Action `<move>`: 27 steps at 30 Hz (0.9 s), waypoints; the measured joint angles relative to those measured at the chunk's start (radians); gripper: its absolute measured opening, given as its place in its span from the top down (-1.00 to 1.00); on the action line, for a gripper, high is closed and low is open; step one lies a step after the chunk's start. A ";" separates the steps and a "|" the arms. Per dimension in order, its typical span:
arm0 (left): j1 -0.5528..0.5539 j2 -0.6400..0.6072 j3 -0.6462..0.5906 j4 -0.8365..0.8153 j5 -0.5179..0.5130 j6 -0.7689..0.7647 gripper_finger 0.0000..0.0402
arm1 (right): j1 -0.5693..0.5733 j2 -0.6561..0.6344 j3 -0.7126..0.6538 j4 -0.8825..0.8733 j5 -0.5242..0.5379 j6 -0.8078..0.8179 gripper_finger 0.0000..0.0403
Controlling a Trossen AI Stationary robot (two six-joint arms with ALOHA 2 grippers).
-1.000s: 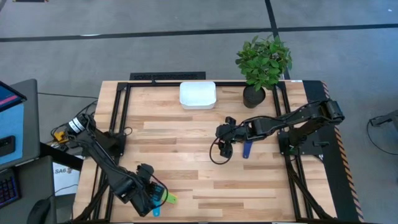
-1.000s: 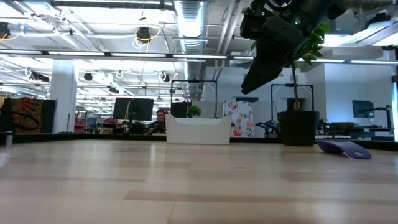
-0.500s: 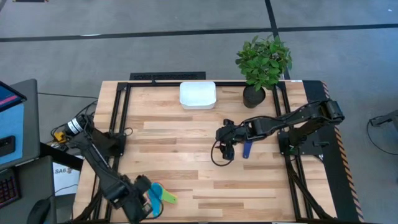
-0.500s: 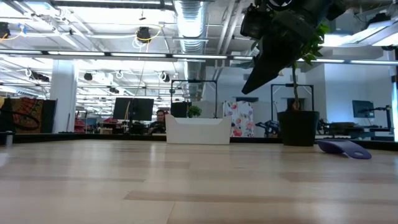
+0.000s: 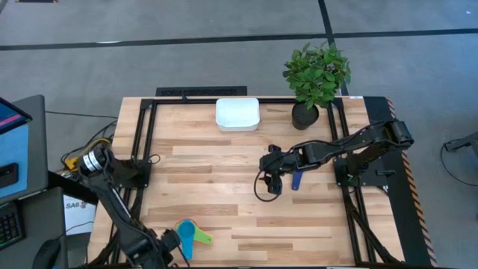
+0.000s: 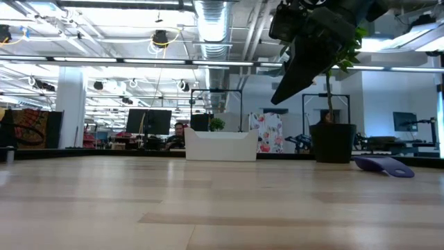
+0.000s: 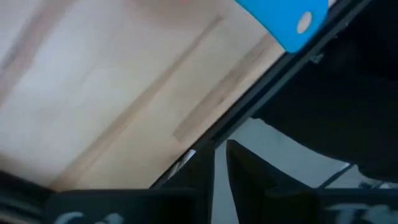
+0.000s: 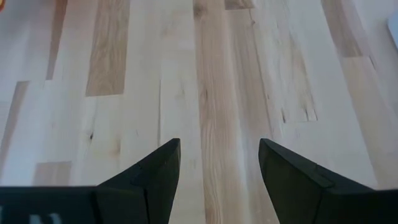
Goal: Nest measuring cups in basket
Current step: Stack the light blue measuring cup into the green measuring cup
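The right arm waits, the left moves: right fingers (image 5: 269, 181) wide open, empty, mid-frame beside the dark blue cup (image 5: 296, 180); left fingers (image 7: 214, 163) nearly closed, empty, bottom left. Best to centre over the cup's bowl before closing, then carry it to the basket (image 5: 237, 114) at upper centre.

A pale wood counter (image 5: 224, 172) stands on a grey floor (image 5: 187, 67) crossed by dark lines. A potted plant (image 5: 315, 78) sits at the counter's far edge. Beyond it is an open hall with a white ceiling, strip lights (image 6: 104, 64), a silver duct (image 6: 215, 21), a white pillar (image 6: 71, 114), monitors (image 6: 149, 121) and a seated person (image 6: 180, 130).
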 joint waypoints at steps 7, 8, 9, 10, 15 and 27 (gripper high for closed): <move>0.039 0.057 -0.002 0.035 -0.007 0.044 0.94 | 0.000 0.000 0.000 -0.002 0.000 0.001 -0.19; 0.047 0.057 -0.004 0.037 -0.034 0.053 0.95 | 0.000 0.000 0.000 -0.002 0.000 0.001 -0.19; 0.059 0.057 -0.004 0.040 -0.059 0.062 0.95 | 0.000 0.000 0.000 -0.002 0.000 0.001 -0.19; 0.068 0.057 -0.004 0.042 -0.094 0.074 0.96 | -0.001 0.000 0.000 -0.002 0.001 0.001 -0.19; 0.128 0.056 0.000 0.067 -0.144 0.157 0.98 | -0.001 0.000 0.000 -0.002 0.001 0.000 -0.19; 0.211 0.056 0.000 0.190 -0.154 0.316 0.98 | -0.001 0.000 0.000 -0.024 0.002 -0.001 -0.19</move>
